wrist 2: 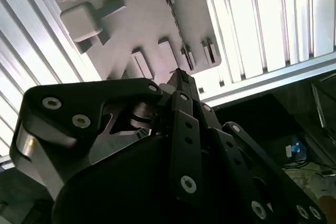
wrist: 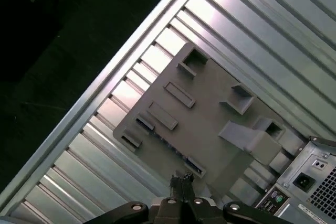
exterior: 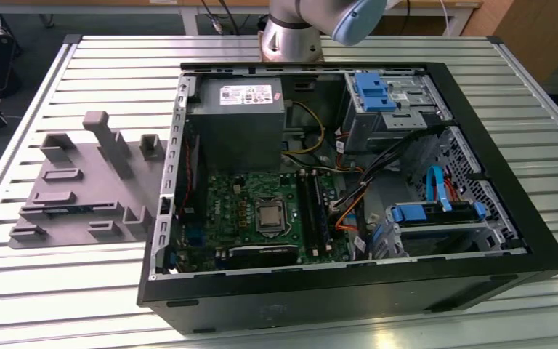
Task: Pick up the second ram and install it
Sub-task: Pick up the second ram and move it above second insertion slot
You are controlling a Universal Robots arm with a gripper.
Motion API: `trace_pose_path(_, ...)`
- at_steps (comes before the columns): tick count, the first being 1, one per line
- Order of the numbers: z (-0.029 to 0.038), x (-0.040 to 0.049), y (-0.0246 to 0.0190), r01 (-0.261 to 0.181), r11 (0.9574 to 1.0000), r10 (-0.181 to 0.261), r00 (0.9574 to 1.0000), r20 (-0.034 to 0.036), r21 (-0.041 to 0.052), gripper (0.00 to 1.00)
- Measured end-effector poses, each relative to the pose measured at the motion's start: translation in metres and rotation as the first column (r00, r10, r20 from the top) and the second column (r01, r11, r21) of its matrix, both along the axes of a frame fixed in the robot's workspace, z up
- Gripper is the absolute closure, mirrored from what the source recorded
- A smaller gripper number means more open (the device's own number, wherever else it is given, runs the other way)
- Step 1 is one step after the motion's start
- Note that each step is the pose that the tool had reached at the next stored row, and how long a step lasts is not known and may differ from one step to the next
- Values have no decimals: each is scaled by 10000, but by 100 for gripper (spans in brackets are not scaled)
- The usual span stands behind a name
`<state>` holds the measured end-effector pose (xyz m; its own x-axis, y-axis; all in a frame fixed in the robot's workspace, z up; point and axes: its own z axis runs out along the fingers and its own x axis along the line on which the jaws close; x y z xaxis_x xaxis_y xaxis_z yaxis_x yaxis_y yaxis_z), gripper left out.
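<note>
Gripper [wrist: 181,181] was seen closed and empty, well apart from the grey holder tray [wrist: 210,103]. The second ram [wrist: 169,145] was stood on edge in that tray. It was judged light, stiff and fragile, best pinched across its flat faces mid-length.

Arm [exterior: 293,33] cut off at top edge — second ram [exterior: 63,211] mostly hidden in holder tray [exterior: 85,182] slot.

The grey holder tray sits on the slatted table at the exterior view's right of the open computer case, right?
Not quite: the exterior view shows the grey holder tray at its left of the open computer case, on the slatted table.
</note>
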<state>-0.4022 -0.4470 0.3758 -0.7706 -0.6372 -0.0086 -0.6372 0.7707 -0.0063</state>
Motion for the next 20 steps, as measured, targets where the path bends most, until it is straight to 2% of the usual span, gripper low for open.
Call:
trace_pose_path(5,-2,-2,0,-664,9978,664,9978,-1,-5,87)
trace_pose_path(11,-5,-4,0,-1442,9895,1442,9896,-2,-11,87)
trace_pose_path(16,-8,-6,0,-2099,9777,2099,9777,-3,-15,87)
trace_pose_path(20,-12,-7,0,-2658,9640,2658,9640,-3,-16,87)
